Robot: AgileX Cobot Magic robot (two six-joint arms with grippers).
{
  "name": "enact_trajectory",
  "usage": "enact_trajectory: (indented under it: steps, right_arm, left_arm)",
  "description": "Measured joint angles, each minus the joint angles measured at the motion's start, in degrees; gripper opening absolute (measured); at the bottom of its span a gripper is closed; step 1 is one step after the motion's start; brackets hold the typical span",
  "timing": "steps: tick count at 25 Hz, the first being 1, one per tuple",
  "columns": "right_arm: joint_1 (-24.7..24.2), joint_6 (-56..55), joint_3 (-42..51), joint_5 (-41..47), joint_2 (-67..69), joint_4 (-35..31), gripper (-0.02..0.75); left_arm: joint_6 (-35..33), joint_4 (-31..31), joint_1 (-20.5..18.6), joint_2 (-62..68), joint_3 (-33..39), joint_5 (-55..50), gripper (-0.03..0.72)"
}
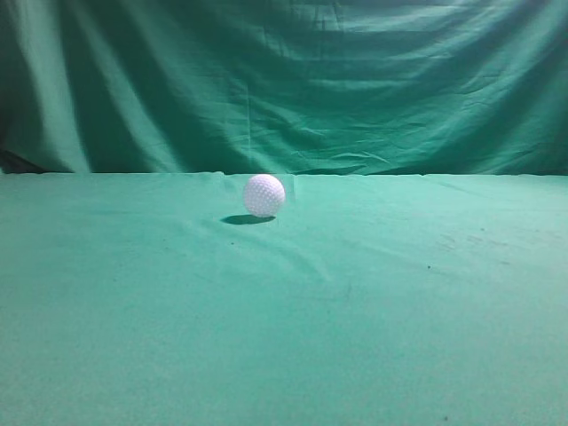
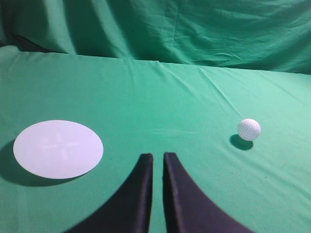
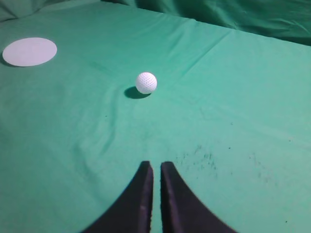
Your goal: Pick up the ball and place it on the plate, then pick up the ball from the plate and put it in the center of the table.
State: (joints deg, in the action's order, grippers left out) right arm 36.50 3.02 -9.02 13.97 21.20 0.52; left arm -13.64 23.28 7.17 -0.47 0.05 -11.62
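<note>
Green cloth covers the bench [image 1: 284,337] and a darker green curtain [image 1: 284,80] hangs behind it; some dark specks mark the cloth ahead and to the right of the right pincer. Ball [image 1: 264,194] sits free on the bench, nothing touching it, its shadow just beside it. Plate [image 2: 58,148], a flat white disc, lies bare on the cloth; it is out of frame in the exterior view, as are both arms. Left pincer [image 2: 158,158]: fingers drawn together with only a thin slit between them, clenched on nothing; the plate lies ahead to its left, the ball [image 2: 249,129] ahead to its right and well apart. Right pincer [image 3: 156,166]: likewise clenched and empty; the ball [image 3: 146,82] lies nearly straight ahead, slightly left, and the plate [image 3: 29,51] far ahead to the left. Both wrists look held above the cloth, pitched forward and down, neither near contact. Judgement: either the first pick has not begun or the final placement is already done; the frames alone do not settle which. If a pick is next, it calls for spreading the fingers, then advancing and lowering to straddle the ball; a round ball may roll if nudged by one finger first.
</note>
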Motion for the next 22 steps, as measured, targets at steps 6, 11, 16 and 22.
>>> enact_trajectory:
  steps: [6,11,16,22]
  right_arm:
    - [-1.0,-3.0,1.0,4.2,-1.6,0.0,0.048]
    - [-10.3,-3.1,5.5,2.6,-8.9,0.0,0.048]
    - [-20.8,-3.1,10.0,1.6,-16.3,-0.5,0.048]
    - [-29.6,-3.0,10.6,1.9,-19.4,-0.6,0.048]
  left_arm:
    - [0.0,0.0,0.0,0.0,0.0,0.0,0.06]
    - [0.0,0.0,0.0,0.0,0.0,0.0,0.06]
    - [0.0,0.0,0.0,0.0,0.0,0.0,0.06]
    - [0.0,0.0,0.0,0.0,0.0,0.0,0.06]
